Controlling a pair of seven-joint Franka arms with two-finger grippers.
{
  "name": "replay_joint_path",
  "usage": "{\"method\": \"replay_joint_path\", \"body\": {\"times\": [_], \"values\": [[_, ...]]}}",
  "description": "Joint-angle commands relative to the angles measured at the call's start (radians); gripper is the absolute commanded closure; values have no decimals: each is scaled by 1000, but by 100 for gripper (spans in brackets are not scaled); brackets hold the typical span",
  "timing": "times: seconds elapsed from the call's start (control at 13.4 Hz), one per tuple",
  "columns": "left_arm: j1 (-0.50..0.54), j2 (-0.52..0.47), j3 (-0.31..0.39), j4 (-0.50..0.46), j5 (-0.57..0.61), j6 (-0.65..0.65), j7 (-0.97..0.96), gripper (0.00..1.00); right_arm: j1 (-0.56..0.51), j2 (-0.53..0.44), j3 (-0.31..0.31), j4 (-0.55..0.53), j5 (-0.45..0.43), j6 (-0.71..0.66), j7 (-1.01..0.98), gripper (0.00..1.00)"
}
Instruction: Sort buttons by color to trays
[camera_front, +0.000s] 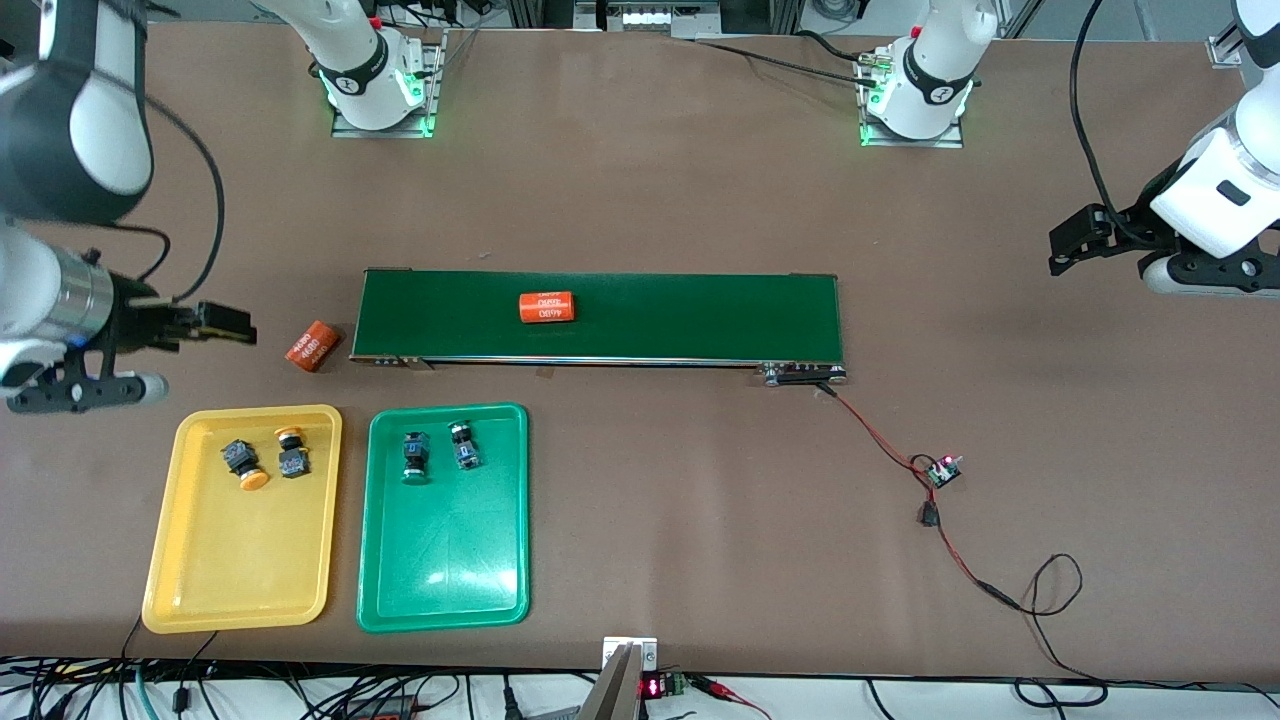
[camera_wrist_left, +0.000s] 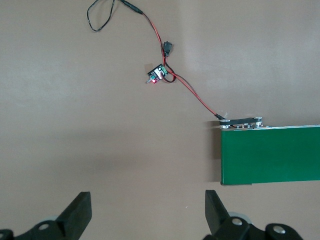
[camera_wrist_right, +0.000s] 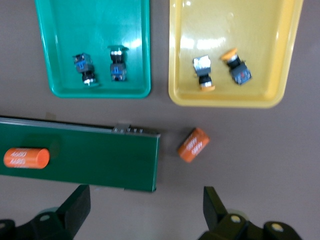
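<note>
Nearest the counter's front edge, toward the right arm's end: yellow tray (camera_front: 200, 590) and green tray (camera_front: 400, 590), side by side, apart, long sides running away from the edge; placed as matching bins for the colour sort.

Yellow tray contents: two yellow-capped buttons (camera_front: 245, 465) (camera_front: 290, 452), lying on their sides close together in the tray's farther half, bare floor on the nearer half; colour matches tray.

Green tray contents: two green-capped buttons (camera_front: 415, 457) (camera_front: 464, 446), likewise tipped over in the farther half, just beside one another; colour matches tray; judged: sort complete, no button left loose on the counter.

Mid-counter: dark-green belt (camera_front: 700, 318), long and flat, one orange cylinder (camera_front: 547, 307) lying on it; a second orange cylinder (camera_front: 312, 346) on the bare counter just off the belt's end, between belt and yellow tray; neither belongs to the sort.

Off the belt's other end: red-and-black wire (camera_front: 880, 440) to a small circuit board (camera_front: 943, 471), presumably its drive.

Right gripper (camera_front: 225, 322): over the counter's edge at the right arm's end, jaws released, nothing between them; moving.

Left gripper (camera_front: 1065, 250): over bare counter at the left arm's end, jaws spread and carrying nothing; parked well clear of the trays.
</note>
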Motion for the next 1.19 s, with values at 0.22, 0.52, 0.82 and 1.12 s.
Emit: {"method": "replay_joint_path", "body": {"times": [0.22, 0.52, 0.82, 1.12], "values": [[-1, -1, -3, 19, 11, -21, 16, 0, -279, -133, 165, -68, -89, -1, 14, 0], [-1, -1, -3, 19, 11, -21, 18, 0, -307, -174, 184, -77, -133, -2, 14, 0], [-1, 1, -3, 20, 11, -21, 16, 0, -279, -259, 184, -201, -142, 91, 14, 0], [-1, 1, -3, 20, 11, -21, 18, 0, -278, -317, 187, -280, -147, 131, -7, 0]]}}
